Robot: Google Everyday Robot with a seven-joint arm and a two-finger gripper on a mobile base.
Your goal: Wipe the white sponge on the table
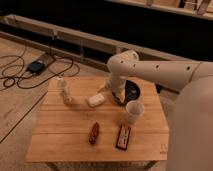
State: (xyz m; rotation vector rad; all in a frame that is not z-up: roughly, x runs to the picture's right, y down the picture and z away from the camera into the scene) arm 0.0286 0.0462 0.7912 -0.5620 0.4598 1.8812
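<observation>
White sponge point(96, 100) sits on table point(70, 131) toward the back edge; gripper point(116, 95) well above the table between sponge and dark bowl point(135, 90). Gripper open.

Setting: robot test space, lab or workshop type. Evidence:
- Low plank table point(75, 131) standing on a bare speckled floor point(15, 117).
- Loose black cables point(17, 75) and a dark power box point(36, 66) lying beyond its left edge.
- Long dark low shelving point(75, 42) behind its far edge.
- Gripper point(116, 96): over the middle of the table's far part, beside a dark bowl point(135, 90).
</observation>
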